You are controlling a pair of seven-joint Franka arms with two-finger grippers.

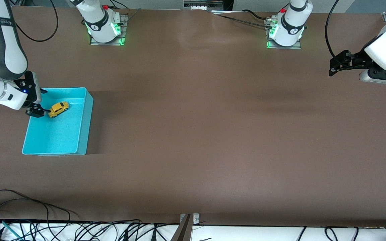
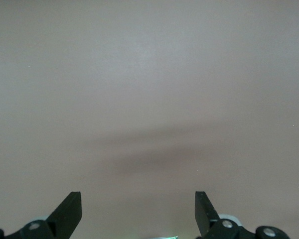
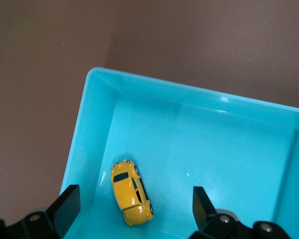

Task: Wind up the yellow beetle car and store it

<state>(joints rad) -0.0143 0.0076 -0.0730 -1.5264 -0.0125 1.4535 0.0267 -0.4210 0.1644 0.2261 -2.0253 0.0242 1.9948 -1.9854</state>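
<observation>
We see the wide brown table [image 1: 213, 134], then the turquoise plastic bin [image 1: 83, 130] at the right arm's end; the small yellow beetle car [image 1: 58, 109] lies inside, so stored. Right gripper [image 1: 40, 107] hangs over it, fingers apart, released. Left gripper [image 1: 334, 63] waits, fingers apart, over bare table.

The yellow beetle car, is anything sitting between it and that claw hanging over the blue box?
Nothing visible. The yellow beetle car lies alone on the floor of the turquoise bin, and the right gripper hangs open just above it with only air between. The left gripper waits open over bare table at the left arm's end.
</observation>
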